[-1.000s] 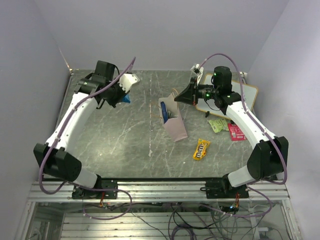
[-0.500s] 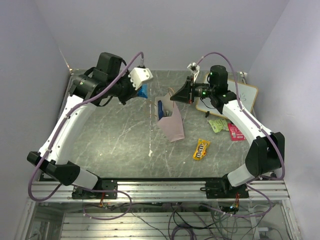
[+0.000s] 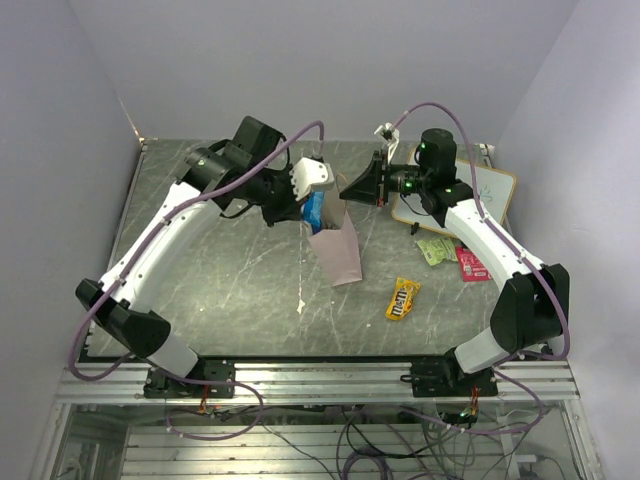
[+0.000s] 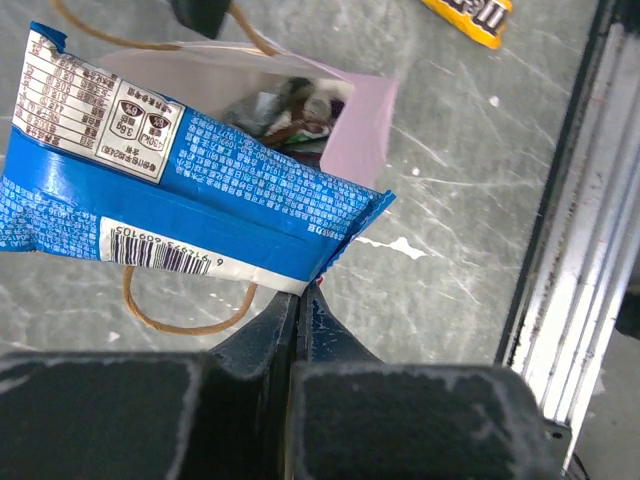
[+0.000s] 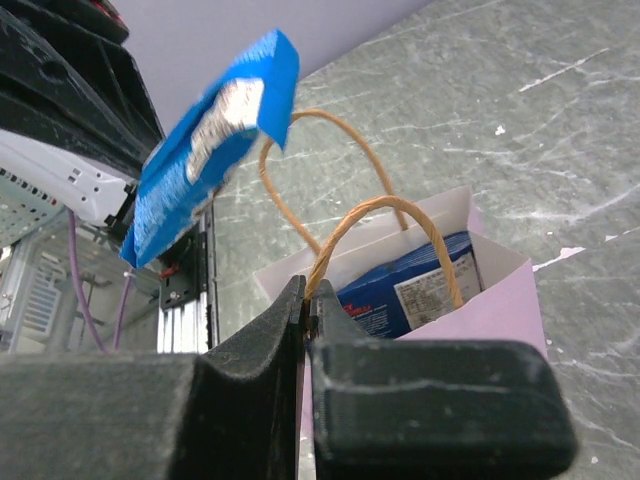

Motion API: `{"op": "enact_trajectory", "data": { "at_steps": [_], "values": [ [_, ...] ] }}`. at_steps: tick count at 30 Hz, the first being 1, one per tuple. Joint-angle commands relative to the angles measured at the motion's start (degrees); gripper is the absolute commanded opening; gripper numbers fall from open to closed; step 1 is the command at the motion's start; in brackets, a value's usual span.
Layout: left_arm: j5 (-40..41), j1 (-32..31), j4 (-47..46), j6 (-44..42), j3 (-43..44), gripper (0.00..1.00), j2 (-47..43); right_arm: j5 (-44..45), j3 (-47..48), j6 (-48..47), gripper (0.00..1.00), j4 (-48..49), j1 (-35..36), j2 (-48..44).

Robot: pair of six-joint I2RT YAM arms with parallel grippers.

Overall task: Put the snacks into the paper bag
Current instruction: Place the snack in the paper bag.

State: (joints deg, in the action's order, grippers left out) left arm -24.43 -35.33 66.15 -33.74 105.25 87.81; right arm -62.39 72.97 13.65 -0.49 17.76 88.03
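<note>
Blue-white packet (image 4: 200,190) in left hand (image 4: 301,300) over paper bag (image 4: 366,128)

Looks like a robotics lab test cell. Shows two white-and-black robot arms (image 3: 150,240) bolted to an aluminium rail (image 3: 320,378) at the edge of a grey marbled table (image 3: 230,270), boxed in by plain pale walls (image 3: 330,70), loose cables (image 3: 380,435) trailing beneath.

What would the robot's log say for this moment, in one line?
left gripper: shut on blue-white packet, above paper bag | right gripper: shut on bag handle
</note>
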Motion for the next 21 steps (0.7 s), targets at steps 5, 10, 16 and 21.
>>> {"op": "enact_trajectory", "data": {
  "at_steps": [5,10,16,21],
  "values": [
    [-7.08,-1.39,8.7,-0.41,2.03,0.07,4.91,-1.24,0.83,-9.62,0.0,-4.79,0.08,-1.42],
    [-7.55,-1.69,10.57,-1.05,0.41,0.07,5.11,-1.58,1.63,-11.54,0.0,-6.93,0.05,-1.15],
    [-9.54,-1.76,11.52,-1.66,-0.54,0.07,7.03,-2.01,1.3,-10.96,0.0,-6.46,0.25,-1.6],
    [-10.9,-1.92,12.58,-1.18,2.32,0.07,8.55,-2.07,1.01,-10.53,0.0,-6.18,0.48,-1.79]
  ]
}}
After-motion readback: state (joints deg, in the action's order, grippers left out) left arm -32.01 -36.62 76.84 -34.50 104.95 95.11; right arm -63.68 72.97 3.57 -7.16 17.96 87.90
